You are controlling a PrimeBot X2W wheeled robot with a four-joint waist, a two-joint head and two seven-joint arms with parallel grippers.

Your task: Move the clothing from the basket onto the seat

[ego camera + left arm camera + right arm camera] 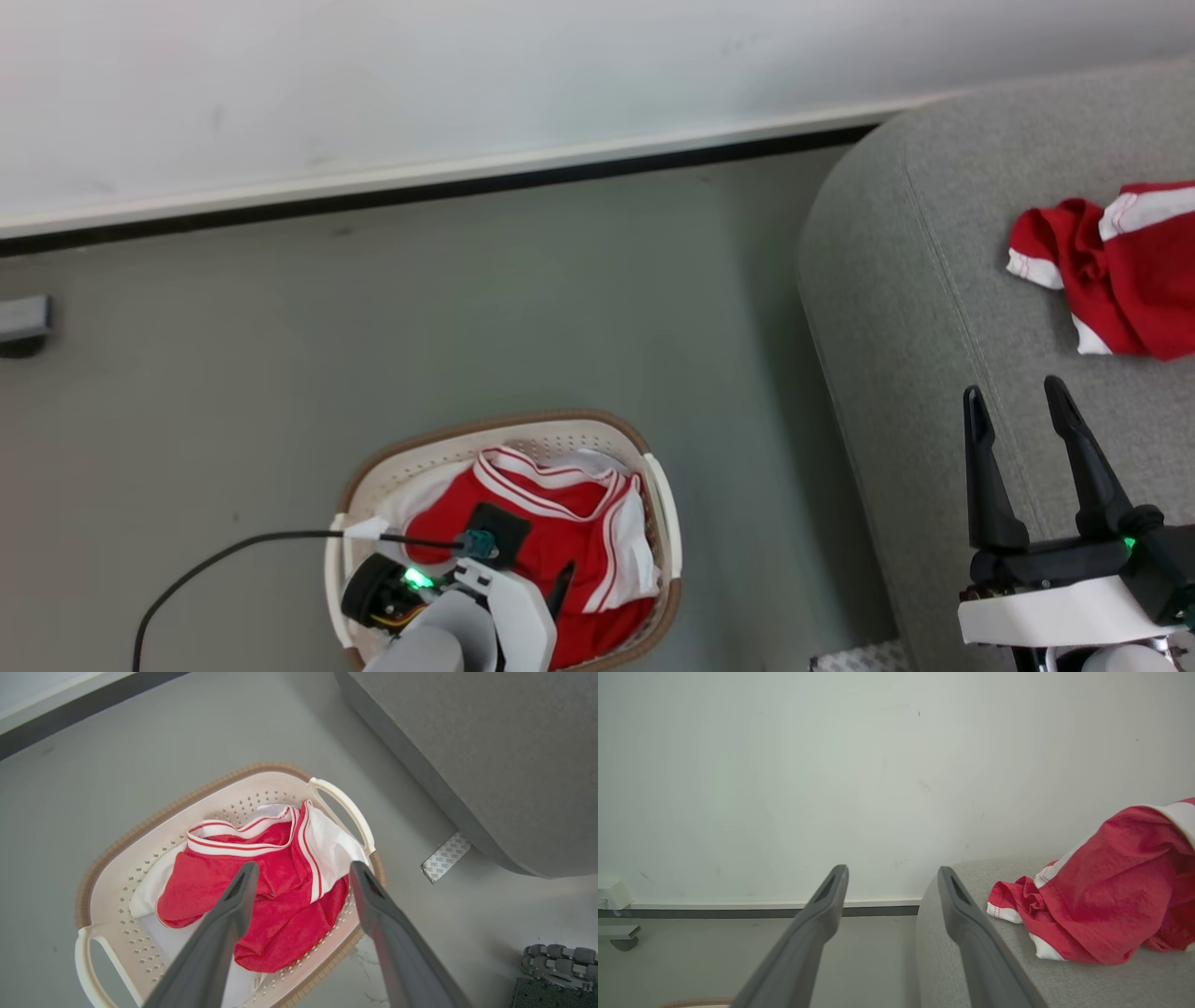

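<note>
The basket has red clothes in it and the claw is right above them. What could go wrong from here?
The open left gripper hangs over the red clothing, which lies bunched with white cloth; a pinch might take that cloth too, or only a loose fold that slips out. A trailing sleeve could also snag on the basket handle and drag it. Dropped near the rounded edge of the seat, it might slide off.
</note>
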